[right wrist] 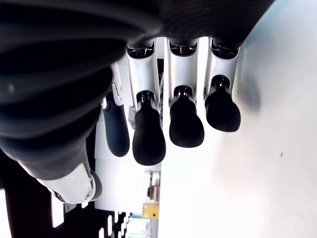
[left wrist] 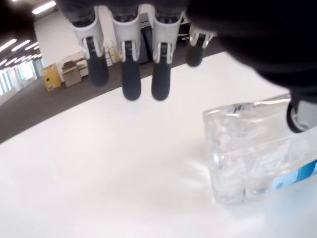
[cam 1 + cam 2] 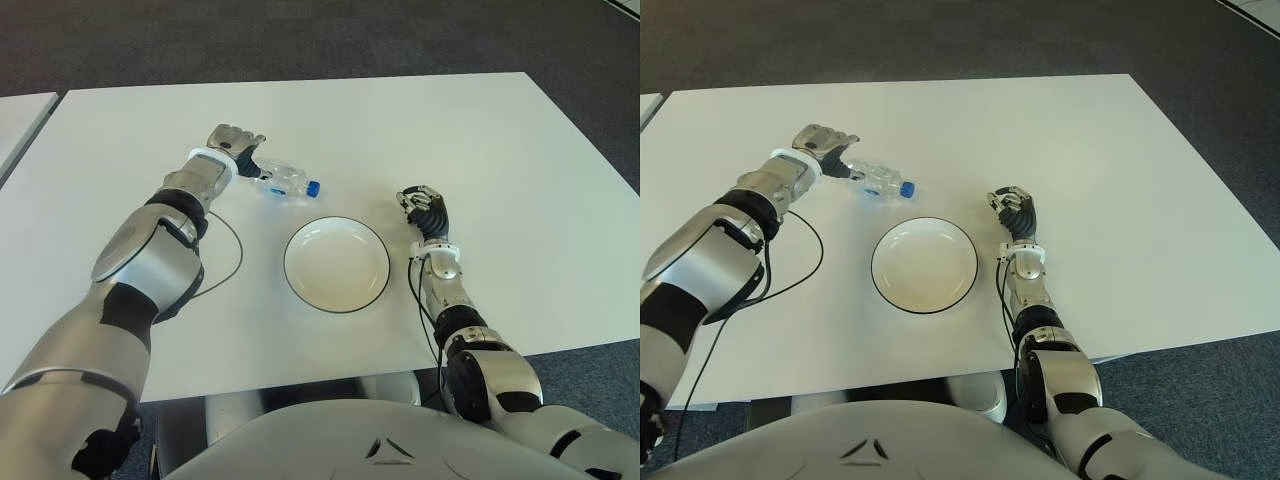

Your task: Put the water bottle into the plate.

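Observation:
A clear water bottle [image 3: 283, 181] with a blue cap lies on its side on the white table [image 3: 480, 140], just beyond the plate's far left edge, cap pointing right. The white plate [image 3: 336, 265] with a dark rim has nothing in it and sits at the table's middle front. My left hand [image 3: 235, 140] is at the bottle's base end, its fingers [image 2: 131, 84] stretched out over the table. The bottle's base [image 2: 252, 148] sits beside the palm, not enclosed. My right hand [image 3: 425, 205] shows to the right of the plate, relaxed and holding nothing.
A thin black cable [image 3: 232, 250] loops on the table by my left forearm. Dark carpet lies beyond the table's far edge. Another white table's corner [image 3: 20, 120] shows at the far left.

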Controlling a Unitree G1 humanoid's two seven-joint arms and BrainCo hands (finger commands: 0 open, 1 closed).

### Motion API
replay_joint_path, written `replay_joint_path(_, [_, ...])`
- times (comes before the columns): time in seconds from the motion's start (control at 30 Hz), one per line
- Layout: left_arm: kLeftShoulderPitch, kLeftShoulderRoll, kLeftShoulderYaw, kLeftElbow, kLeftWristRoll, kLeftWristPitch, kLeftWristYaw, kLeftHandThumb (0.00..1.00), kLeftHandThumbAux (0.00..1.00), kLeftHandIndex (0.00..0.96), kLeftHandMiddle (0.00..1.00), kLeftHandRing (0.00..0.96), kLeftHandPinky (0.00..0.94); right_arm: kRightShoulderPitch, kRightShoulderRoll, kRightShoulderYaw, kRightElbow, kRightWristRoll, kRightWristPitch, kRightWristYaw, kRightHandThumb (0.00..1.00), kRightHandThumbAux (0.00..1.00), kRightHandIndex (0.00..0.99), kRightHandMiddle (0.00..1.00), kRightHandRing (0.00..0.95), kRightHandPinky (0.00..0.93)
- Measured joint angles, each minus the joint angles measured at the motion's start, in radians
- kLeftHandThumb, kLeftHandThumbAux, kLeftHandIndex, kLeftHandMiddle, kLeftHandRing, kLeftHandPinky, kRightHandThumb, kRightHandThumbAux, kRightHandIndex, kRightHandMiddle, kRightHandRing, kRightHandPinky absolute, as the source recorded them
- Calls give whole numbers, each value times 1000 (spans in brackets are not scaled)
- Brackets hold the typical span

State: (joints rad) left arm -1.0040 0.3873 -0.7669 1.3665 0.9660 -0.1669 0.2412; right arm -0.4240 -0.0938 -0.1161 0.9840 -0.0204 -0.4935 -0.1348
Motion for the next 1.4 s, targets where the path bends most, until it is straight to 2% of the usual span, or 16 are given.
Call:
replay_joint_path(0.23, [-6, 1, -79, 2, 76, 9, 66, 480, 182, 0, 0, 0, 0, 0, 2, -1, 0, 0, -1, -8, 706, 730, 436, 749, 746, 742])
replay_joint_path(0.73, [-37, -9, -160, 12, 136, 46, 122, 498, 141, 0, 0, 0, 0, 0, 6, 1, -4, 0, 0, -15, 708, 729, 436, 747, 745, 737])
replay_joint_path(1.1, [-49, -48, -224, 20, 177, 57, 120, 515, 149, 0, 0, 0, 0, 0, 11, 2, -7, -1, 1, -22, 707, 729, 436, 744, 742, 740])
replay_joint_path(1.4, [-49, -83, -271, 35, 213, 64, 50, 516, 152, 0, 0, 0, 0, 0, 14, 1, -7, 1, 1, -26, 706, 728, 436, 754, 755, 763])
